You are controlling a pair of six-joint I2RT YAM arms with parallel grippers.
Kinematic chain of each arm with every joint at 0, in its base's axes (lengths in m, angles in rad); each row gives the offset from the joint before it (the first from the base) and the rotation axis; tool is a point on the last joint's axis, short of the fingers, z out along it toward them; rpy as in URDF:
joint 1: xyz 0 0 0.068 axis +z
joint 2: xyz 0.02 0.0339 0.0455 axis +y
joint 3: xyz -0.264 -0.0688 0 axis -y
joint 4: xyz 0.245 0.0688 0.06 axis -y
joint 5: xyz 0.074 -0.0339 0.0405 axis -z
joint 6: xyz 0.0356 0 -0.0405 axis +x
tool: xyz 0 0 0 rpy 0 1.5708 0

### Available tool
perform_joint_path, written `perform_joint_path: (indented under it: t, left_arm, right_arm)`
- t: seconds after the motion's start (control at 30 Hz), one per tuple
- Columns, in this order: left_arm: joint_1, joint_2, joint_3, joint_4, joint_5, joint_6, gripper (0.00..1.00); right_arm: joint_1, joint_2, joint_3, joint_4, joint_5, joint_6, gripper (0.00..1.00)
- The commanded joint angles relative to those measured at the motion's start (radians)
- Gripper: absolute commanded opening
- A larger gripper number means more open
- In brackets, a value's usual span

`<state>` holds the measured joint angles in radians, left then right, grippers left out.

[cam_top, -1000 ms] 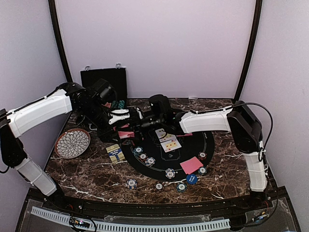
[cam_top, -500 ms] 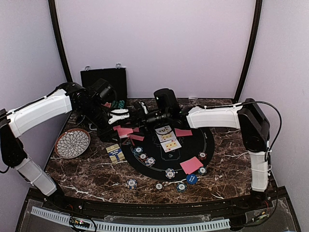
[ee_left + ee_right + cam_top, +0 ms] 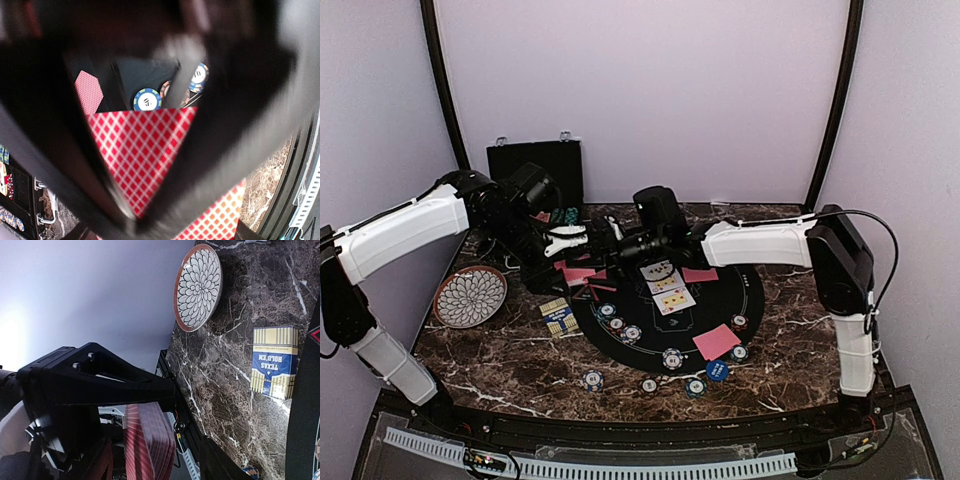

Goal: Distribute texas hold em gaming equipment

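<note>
At the back of the desk [image 3: 500,350], my left arm stretches in from the left and my right arm folds across to meet it. My left end effector [image 3: 145,150] is clenched on a deck of red-backed playing cards [image 3: 135,170] with a white diamond lattice; my right end effector [image 3: 602,238] sits at that deck, grip impossible to tell. A yellow-and-blue box [image 3: 275,361] reads "TEXAS HOLD'EM", and stripe-edged poker chips [image 3: 672,357] dot the round black mat [image 3: 745,290].

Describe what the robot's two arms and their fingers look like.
The left arm and right arm share white shell segments linked by bulky black joints. A thin black cable loops outside the right arm's elbow. The right arm's fingers are black, angular, triangular-framed pieces.
</note>
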<state>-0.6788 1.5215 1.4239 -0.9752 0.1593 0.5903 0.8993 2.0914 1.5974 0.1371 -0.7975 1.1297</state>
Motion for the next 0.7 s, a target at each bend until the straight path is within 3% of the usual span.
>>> perform_joint_path:
  t: [0.0, 0.27, 0.67]
  left_arm:
    - [0.001, -0.025, 0.015, -0.01, 0.007, 0.002, 0.0]
    - [0.0, -0.022, 0.017, -0.009, 0.006, 0.003, 0.0]
    - [0.0, -0.025, 0.019, -0.01, 0.004, 0.002, 0.0]
  right_arm:
    - [0.039, 0.048, 0.048, 0.083, -0.038, 0.033, 0.59]
    - [0.039, 0.079, 0.052, 0.093, -0.034, 0.052, 0.57]
    - [-0.017, -0.017, -0.037, -0.064, 0.018, -0.07, 0.53]
